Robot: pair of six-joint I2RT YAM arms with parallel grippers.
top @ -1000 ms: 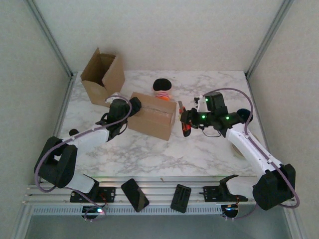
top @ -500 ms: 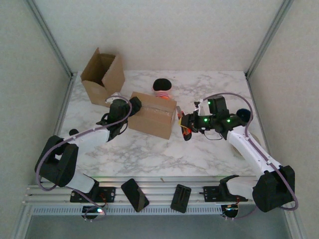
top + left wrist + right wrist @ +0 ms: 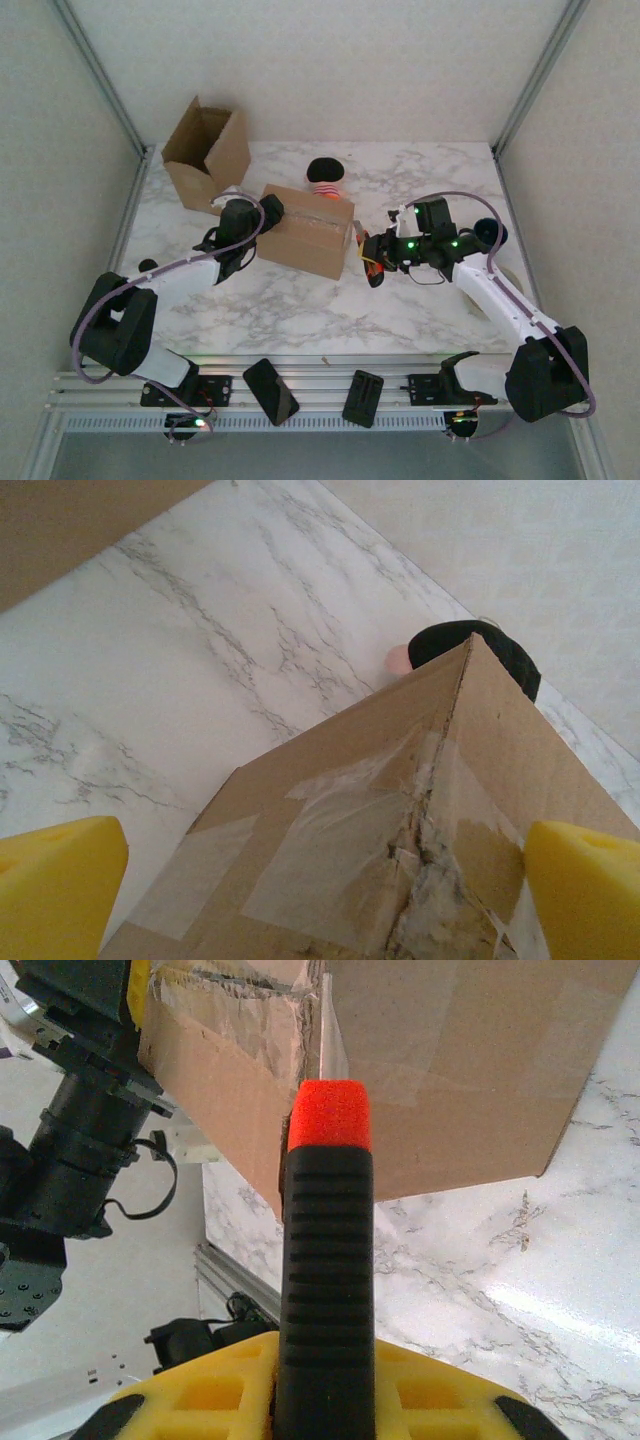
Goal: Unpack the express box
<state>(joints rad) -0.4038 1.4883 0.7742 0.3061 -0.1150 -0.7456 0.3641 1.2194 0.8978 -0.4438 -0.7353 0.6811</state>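
Both arms are extended toward the taped brown cardboard box (image 3: 305,237); left gripper (image 3: 320,895) is spread wide, right gripper (image 3: 325,1392) is clamped on a black, orange-tipped tool (image 3: 326,1260).

Brown cardboard box (image 3: 305,235) with clear tape; white table (image 3: 300,300) veined grey; tool (image 3: 328,1260) with black ribbed grip, orange-red tip; yellow pads (image 3: 55,880).

White arms (image 3: 500,295), black joints (image 3: 120,325), lilac cables (image 3: 456,194), yellow pads (image 3: 55,880).

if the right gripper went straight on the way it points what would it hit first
Probably the cardboard box: the right gripper holds a black tool whose orange tip aims at the box's taped end, though depth is unclear.
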